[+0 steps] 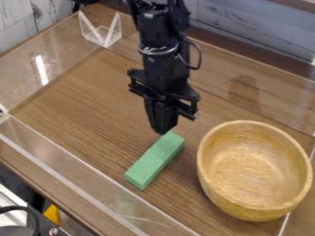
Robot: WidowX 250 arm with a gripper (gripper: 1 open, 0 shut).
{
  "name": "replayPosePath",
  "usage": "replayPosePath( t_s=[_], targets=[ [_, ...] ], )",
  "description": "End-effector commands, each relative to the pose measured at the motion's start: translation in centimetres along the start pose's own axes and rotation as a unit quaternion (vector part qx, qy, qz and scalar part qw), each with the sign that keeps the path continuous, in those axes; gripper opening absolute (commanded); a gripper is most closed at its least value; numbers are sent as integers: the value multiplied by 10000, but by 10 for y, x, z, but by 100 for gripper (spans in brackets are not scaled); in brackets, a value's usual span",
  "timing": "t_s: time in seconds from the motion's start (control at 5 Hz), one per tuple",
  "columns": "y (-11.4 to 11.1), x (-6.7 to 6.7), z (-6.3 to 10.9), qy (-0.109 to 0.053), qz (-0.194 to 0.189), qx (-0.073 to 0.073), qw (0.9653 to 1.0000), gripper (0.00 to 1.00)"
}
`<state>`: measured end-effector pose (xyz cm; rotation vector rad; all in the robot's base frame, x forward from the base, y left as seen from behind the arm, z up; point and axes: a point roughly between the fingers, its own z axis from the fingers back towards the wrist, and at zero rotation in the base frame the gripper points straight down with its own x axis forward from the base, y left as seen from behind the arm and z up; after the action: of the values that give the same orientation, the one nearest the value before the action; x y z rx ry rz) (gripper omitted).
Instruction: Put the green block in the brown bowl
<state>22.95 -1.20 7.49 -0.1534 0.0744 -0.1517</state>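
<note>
Little looks done: the green block lies on the bench beside the brown bowl, the fingers are closed with nothing between them, and grasping, lifting and placing remain.

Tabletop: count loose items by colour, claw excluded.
Green: 1, the block
Tan: 1, the bowl
Clear: 1, the see-through thing at the far left, kind unclear
Total: 3

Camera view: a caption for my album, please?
Black robot gripper above a table, green block beside a brown bowl.
</note>
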Motion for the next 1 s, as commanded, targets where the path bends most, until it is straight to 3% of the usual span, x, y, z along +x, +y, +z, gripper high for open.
replayPosePath(
  t_s=[0.0, 0.8],
  targets=[
    [-2, 12, 10, -187, -61, 52, 9998, 0],
    [-3, 31, 9, -202, 91, 197, 9996, 0]
  ],
)
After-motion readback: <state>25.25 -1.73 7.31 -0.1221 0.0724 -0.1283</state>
